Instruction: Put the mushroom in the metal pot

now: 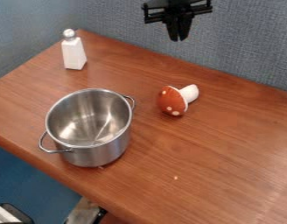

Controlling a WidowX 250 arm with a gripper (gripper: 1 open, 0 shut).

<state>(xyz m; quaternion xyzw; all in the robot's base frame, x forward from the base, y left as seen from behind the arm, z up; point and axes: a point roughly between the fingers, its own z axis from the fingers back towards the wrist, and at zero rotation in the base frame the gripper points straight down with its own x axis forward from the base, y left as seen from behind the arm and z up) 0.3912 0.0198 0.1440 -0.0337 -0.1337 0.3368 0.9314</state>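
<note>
claw (178, 35): high above the desk (227, 157), empty, gap too small to tell | mushroom (175, 98): lying on its side, right of metal pot (90, 128) | do well: come straight down, open wide, pinch the cap gently.

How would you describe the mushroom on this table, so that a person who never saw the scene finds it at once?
Start from the metal pot, the biggest thing on the wooden table. To its right, apart from it, the mushroom lies on its side. Its red-brown cap and short cream stem set it apart from the white bottle at the far left corner.
</note>
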